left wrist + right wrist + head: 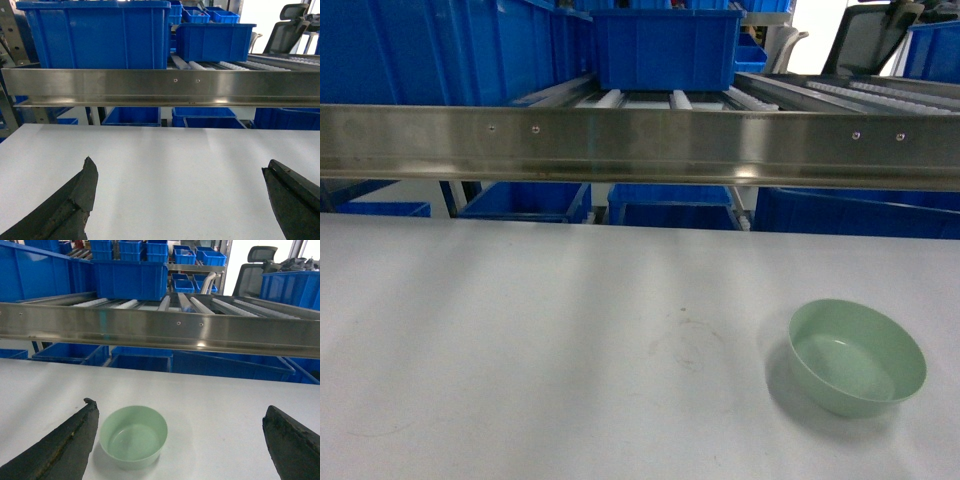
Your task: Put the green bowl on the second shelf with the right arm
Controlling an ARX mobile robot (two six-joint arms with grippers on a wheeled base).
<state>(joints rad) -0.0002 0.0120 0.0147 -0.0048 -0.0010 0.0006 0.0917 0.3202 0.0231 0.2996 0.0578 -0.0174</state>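
The green bowl (857,357) stands upright and empty on the white tabletop (520,340), near its front right. In the right wrist view the bowl (133,436) sits just past my right gripper (180,405), close to the left finger (70,445) and not touching it. That gripper is open and holds nothing. The second shelf (650,100) of roller rails lies behind a shiny steel front rail (640,145), above and beyond the table. My left gripper (179,163) is open over bare tabletop. Neither arm shows in the head view.
A blue crate (665,48) stands on the rollers toward the back, with a larger blue crate (95,32) to its left. More blue crates (145,357) sit below the shelf. An office chair (252,267) stands at the far right.
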